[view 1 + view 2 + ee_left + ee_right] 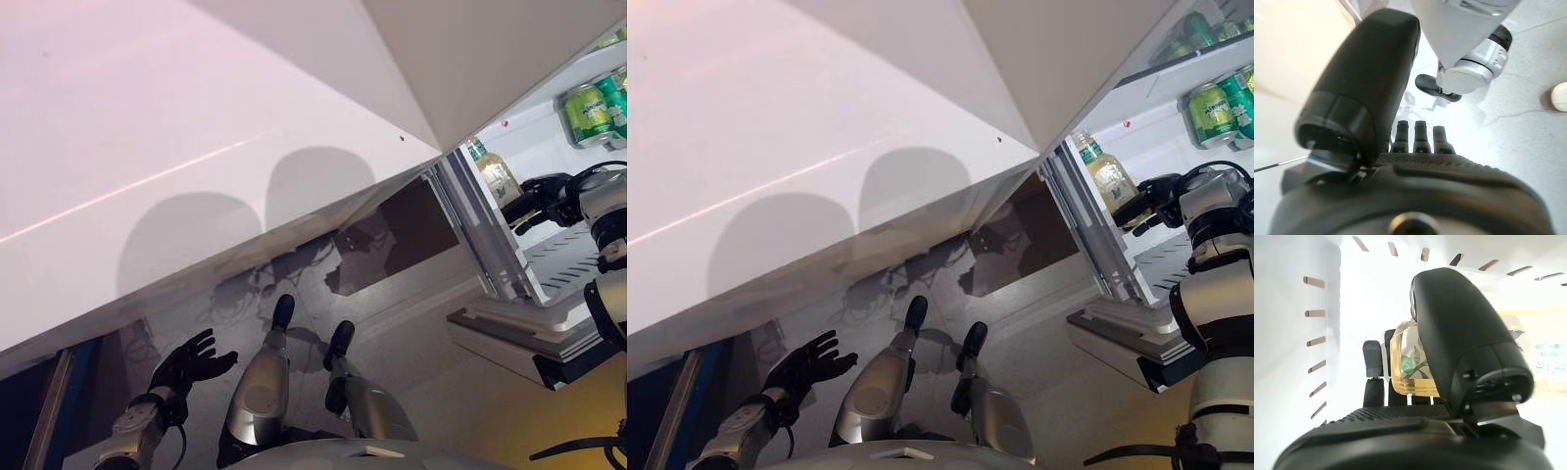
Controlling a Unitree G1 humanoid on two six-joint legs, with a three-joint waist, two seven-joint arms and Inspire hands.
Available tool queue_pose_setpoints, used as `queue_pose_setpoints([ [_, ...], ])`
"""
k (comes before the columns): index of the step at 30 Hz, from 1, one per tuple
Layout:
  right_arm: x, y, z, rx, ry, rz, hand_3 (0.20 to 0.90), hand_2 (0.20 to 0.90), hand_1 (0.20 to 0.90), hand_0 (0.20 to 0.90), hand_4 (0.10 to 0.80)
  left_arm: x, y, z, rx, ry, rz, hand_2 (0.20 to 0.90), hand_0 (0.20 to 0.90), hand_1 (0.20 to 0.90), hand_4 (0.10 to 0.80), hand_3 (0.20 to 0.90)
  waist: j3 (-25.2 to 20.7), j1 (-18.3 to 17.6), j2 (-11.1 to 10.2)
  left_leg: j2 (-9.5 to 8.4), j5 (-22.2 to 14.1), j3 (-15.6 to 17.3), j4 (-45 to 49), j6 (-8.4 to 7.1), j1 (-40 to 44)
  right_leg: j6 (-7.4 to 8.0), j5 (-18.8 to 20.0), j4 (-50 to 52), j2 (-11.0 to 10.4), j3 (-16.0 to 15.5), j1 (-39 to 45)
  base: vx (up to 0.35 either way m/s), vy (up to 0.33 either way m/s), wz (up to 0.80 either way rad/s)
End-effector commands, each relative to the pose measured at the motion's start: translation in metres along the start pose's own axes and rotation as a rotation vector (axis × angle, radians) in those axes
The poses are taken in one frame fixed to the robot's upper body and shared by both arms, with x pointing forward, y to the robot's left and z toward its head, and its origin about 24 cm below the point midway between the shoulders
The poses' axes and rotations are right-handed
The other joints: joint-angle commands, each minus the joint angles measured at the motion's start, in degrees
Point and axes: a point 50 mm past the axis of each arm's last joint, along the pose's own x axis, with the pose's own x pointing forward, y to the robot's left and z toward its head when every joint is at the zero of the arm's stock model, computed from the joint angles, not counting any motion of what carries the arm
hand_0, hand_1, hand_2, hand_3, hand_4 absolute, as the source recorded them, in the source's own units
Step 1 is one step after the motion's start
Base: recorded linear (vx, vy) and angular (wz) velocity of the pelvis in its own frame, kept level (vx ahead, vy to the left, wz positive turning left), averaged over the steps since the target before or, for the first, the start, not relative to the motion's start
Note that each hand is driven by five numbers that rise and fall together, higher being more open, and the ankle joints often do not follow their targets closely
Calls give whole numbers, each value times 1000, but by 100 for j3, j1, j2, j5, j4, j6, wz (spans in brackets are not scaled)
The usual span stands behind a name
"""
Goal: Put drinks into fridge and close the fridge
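A bottle of yellow tea point(495, 176) with a green cap lies on its side just inside the open fridge, above the white slotted floor point(573, 266). My right hand point(539, 199) is shut on it; in the right wrist view the bottle point(1405, 367) sits between the thumb point(1459, 333) and the fingers point(1371, 362). Green cans point(591, 113) lie on the shelf above. The fridge's white door point(196, 147) stands open and fills the upper left. Low at the lower left, my left hand point(188, 365) hangs open with spread fingers, holding nothing.
The fridge's lower front ledge point(514, 328) juts out at the right. A dark brown panel point(397, 243) shows on the floor under the door's lower edge. A blue edge point(83, 377) shows at the far lower left.
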Motion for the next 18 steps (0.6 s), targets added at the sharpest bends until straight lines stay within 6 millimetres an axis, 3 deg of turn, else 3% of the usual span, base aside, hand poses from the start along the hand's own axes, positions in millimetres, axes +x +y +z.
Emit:
queue_pose_setpoints([
  [1, -27, -37, 4, 11, 18, -108, 200, 300, 300, 300, 100, -11, 9, -8, 63, 38, -1, 900, 900, 900, 800, 900, -157, 137, 106, -198, -311, -222, -39, -60, -298, 227, 25, 219, 72, -143, -312, 5, -7, 4],
  [6, -26, -38, -7, 26, 65, -100, 200, 300, 300, 300, 100, -14, 11, -8, 73, 43, -10, 900, 900, 900, 800, 900, -160, 174, 136, -206, -305, -222, -28, -53, -294, 229, 19, 234, 65, -176, -300, 0, 0, 0],
  [8, -25, -37, -10, 28, 80, -90, 233, 328, 328, 328, 133, -14, 12, -8, 77, 44, -11, 900, 900, 900, 800, 900, -157, 187, 137, -205, -304, -221, -26, -51, -293, 229, 19, 237, 63, -192, -295, 0, 0, 0],
  [9, -24, -36, -13, 30, 90, -87, 376, 451, 451, 451, 276, -14, 12, -8, 80, 45, -12, 900, 900, 900, 800, 900, -156, 191, 140, -206, -299, -219, -25, -52, -291, 230, 24, 235, 62, -194, -292, 9, -16, 4],
  [10, -23, -36, -15, 29, 101, -84, 398, 469, 469, 469, 298, -15, 13, -8, 82, 46, -13, 900, 900, 900, 800, 900, -158, 197, 143, -206, -296, -220, -26, -52, -290, 233, 27, 237, 61, -197, -292, 0, 0, 0],
  [11, -23, -36, -17, 23, 109, -80, 496, 554, 554, 554, 396, -15, 13, -8, 84, 46, -13, 900, 900, 900, 800, 900, -159, 197, 147, -206, -296, -219, -25, -52, -287, 234, 28, 237, 64, -193, -289, 0, 0, 0],
  [12, -23, -35, -18, 23, 114, -79, 837, 846, 846, 846, 737, -15, 14, -8, 86, 47, -14, 900, 900, 900, 800, 900, -158, 200, 149, -205, -295, -216, -23, -49, -287, 235, 29, 235, 66, -191, -286, 0, 0, 0],
  [13, -22, -35, -19, 23, 118, -80, 900, 900, 900, 900, 800, -15, 14, -8, 86, 47, -14, 900, 900, 900, 800, 900, -160, 202, 151, -206, -295, -218, -24, -48, -286, 237, 30, 231, 68, -187, -284, 0, 0, 0],
  [18, -21, -34, -20, 28, 120, -85, 900, 900, 900, 900, 800, -16, 14, -7, 86, 44, -13, 900, 900, 900, 800, 900, -178, 195, 151, -208, -295, -222, -34, -38, -279, 244, 39, 218, 76, -163, -280, 0, 0, 0],
])
